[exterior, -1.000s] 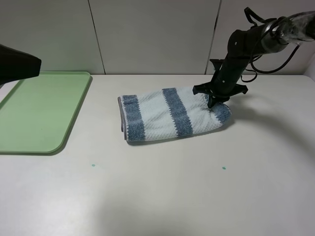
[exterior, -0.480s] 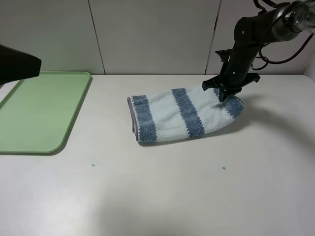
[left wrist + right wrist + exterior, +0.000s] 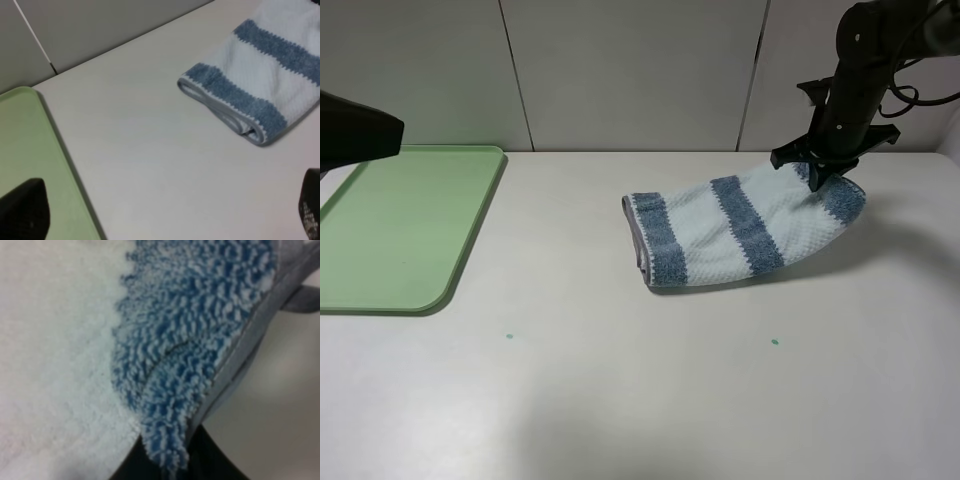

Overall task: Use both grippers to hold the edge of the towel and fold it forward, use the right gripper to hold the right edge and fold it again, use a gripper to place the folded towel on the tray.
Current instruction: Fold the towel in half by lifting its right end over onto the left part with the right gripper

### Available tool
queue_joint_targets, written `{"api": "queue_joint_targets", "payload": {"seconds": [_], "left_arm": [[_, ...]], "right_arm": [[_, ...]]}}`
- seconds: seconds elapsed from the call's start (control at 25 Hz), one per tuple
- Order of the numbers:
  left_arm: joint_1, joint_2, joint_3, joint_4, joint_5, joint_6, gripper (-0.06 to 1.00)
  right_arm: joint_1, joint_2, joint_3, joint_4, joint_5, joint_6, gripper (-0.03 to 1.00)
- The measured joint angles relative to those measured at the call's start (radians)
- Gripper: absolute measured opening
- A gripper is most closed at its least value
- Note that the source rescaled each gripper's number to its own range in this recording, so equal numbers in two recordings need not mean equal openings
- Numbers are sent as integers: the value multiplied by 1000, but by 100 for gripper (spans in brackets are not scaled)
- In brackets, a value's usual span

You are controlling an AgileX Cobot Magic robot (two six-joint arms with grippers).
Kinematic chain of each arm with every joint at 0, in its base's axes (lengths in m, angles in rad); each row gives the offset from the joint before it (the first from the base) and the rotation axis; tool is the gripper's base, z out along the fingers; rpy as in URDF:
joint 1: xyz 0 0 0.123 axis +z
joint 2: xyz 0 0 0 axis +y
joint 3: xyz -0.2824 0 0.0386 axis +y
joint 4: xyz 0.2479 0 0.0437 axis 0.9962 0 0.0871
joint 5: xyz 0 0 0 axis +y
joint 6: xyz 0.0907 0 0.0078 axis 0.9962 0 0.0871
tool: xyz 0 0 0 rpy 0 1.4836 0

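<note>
Towel [image 3: 730,235]: soft, striped waffle-weave oblong

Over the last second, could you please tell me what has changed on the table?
The right tool, shut on the right end of the towel, has dragged it to the right and slightly back, away from the tray. The towel is still folded and gripped; the tray and the left arm have not moved.
</note>
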Motion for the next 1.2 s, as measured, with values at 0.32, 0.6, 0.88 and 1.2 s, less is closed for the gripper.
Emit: {"api": "queue_joint_targets", "payload": {"seconds": [0.32,0.6,0.88,1.2], "left_arm": [[0,0,0,0,0,0,100],[0,0,0,0,0,0,100],[0,0,0,0,2,0,100],[0,0,0,0,3,0,100]], "right_arm": [[10,-66,0,-6,45,24,6],[64,-79,0,14,61,45,6],[145,-85,0,31,61,78,6],[236,-85,0,68,59,117,6]]}}
